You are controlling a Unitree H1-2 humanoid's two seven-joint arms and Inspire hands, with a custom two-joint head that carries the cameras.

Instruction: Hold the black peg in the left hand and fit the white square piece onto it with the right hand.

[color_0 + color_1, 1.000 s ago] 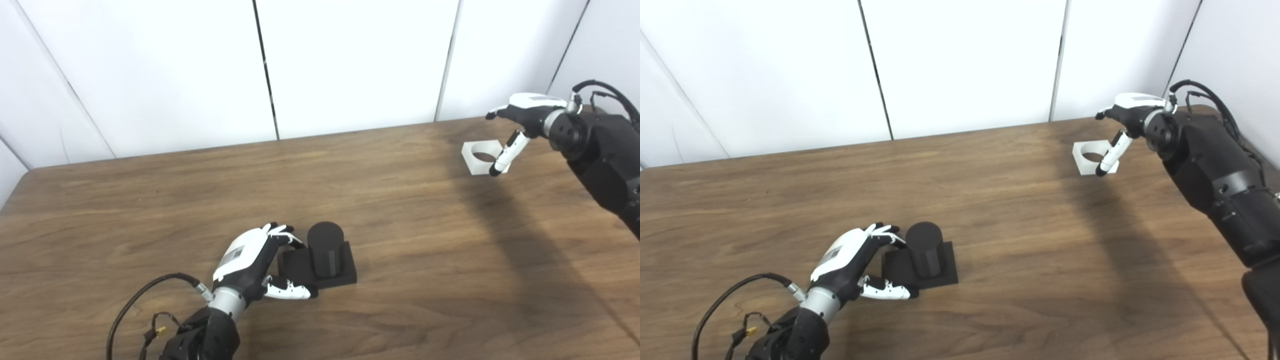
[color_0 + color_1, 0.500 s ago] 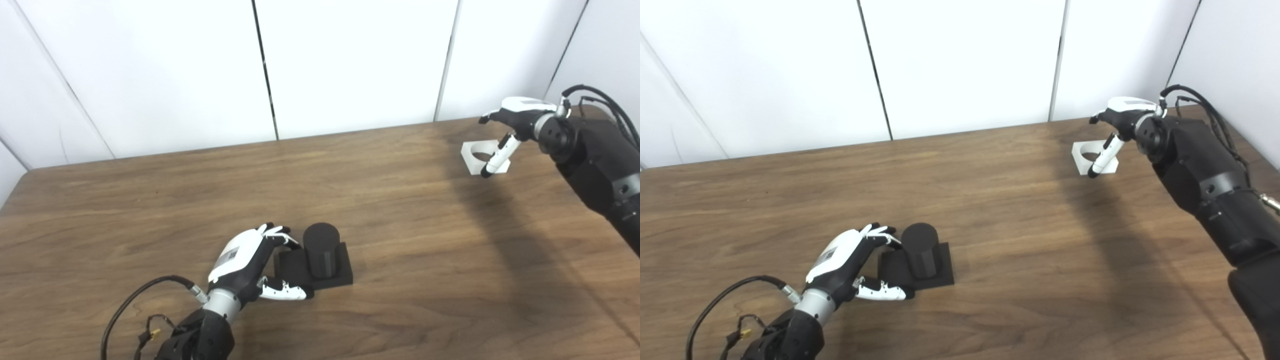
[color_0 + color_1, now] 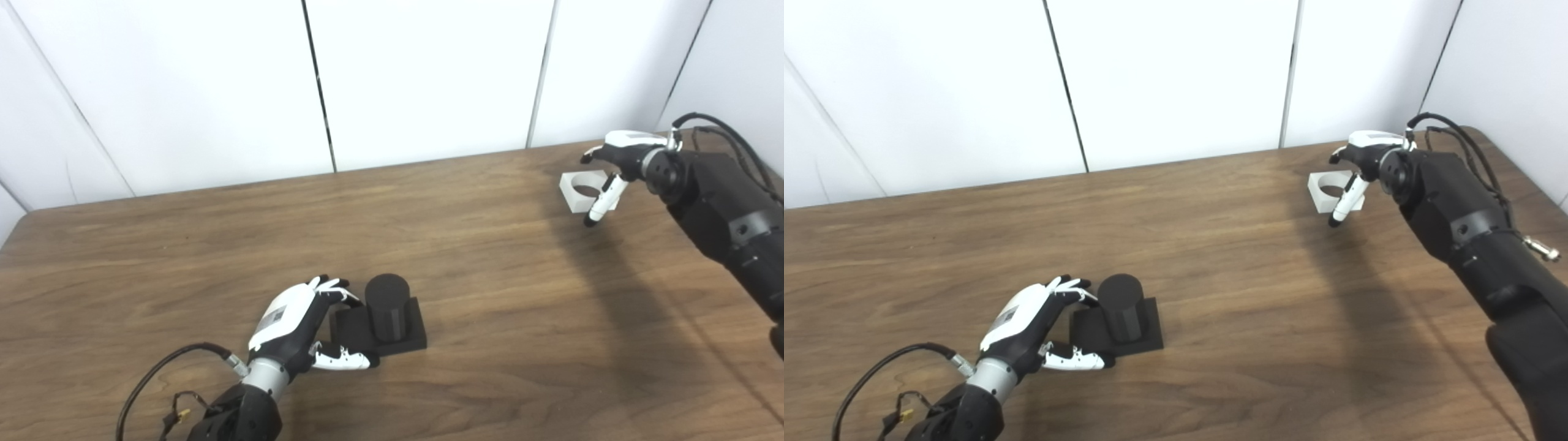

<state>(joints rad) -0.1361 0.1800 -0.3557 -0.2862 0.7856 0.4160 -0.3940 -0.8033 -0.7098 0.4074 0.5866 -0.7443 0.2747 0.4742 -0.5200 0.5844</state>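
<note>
Wood tabletop (image 3: 490, 318): left hand (image 3: 300, 324) half-curled around black peg (image 3: 387, 309) base; right hand (image 3: 615, 162) spread open over white square piece (image 3: 576, 191), far right.

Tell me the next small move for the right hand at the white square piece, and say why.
Probably lower the right hand and close its fingers on the white square piece. The piece lies flat on the table, not gripped; the hand hangs open over it, one finger pointing down beside its near edge. The left hand is already at the black peg.
</note>
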